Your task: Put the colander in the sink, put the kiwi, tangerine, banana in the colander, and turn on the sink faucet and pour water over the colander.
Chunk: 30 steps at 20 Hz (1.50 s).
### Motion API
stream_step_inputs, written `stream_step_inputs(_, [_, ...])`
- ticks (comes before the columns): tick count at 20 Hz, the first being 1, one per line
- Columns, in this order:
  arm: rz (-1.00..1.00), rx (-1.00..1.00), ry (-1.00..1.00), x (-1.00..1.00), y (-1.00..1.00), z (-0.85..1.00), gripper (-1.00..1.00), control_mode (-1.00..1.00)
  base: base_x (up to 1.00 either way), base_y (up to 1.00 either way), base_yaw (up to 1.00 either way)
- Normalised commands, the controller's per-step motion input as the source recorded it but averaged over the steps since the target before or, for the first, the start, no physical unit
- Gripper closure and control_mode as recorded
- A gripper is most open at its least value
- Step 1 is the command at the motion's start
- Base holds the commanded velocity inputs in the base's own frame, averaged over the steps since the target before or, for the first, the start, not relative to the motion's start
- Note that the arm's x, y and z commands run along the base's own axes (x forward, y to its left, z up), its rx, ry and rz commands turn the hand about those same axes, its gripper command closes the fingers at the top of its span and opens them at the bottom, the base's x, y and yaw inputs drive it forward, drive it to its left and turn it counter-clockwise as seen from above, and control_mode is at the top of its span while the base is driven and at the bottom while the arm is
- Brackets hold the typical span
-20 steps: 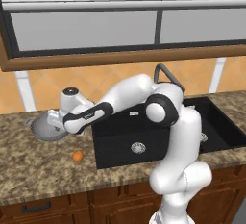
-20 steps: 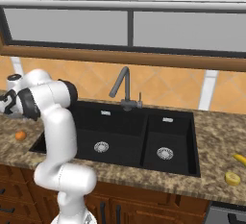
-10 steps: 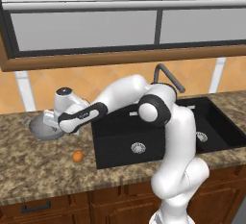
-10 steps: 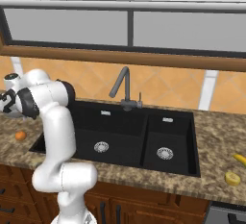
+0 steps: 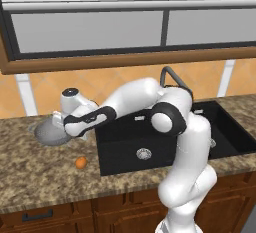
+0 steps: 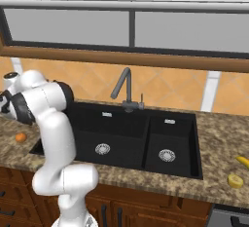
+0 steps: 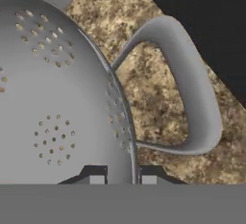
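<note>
1. One step is in hand, the first: getting the colander (image 5: 51,133) into the sink (image 5: 165,142). The colander sits on the tabletop (image 5: 40,177) at the far left, close to the sink's left edge, with the gripper (image 5: 64,123) down on its right rim.
2. In the hand view the two finger tips (image 7: 96,176) stand on either side of the colander's rim, one inside the bowl, one outside beside the looped handle (image 7: 192,93). The jaws are pinched almost fully together on that thin rim.
3. The tangerine (image 5: 80,162) lies on the tabletop just in front of the colander.
4. The next move, I judge, calls for a lift and a carry rightward over the large basin. A rim grip may let the bowl tilt.
5. Far right, the banana (image 6: 243,161) and another yellowish fruit (image 6: 235,180) wait on the tabletop.
</note>
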Motion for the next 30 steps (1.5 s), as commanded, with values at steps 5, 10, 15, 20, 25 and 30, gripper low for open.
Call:
stream_step_inputs(5, [-0.09, 0.00, 0.08, -0.42, -0.51, 0.60, 1.00, -1.00, 0.00, 0.00, 0.00])
stream_step_inputs(10, [-0.06, 0.00, 0.03, -0.61, -0.54, 0.44, 1.00, -1.00, 0.00, 0.00, 0.00])
stream_step_inputs(15, [-0.13, 0.00, 0.00, -0.38, -0.67, 0.34, 1.00, -1.00, 0.00, 0.00, 0.00])
stream_step_inputs(20, [-0.39, 0.00, 0.00, -0.28, -0.71, 0.29, 1.00, -1.00, 0.00, 0.00, 0.00])
stream_step_inputs(25, [-0.63, 0.00, 0.00, -0.08, -0.59, 0.18, 1.00, -1.00, 0.00, 0.00, 0.00])
stream_step_inputs(30, [-0.75, 0.00, 0.05, 0.00, -0.58, 0.03, 1.00, -1.00, 0.00, 0.00, 0.00])
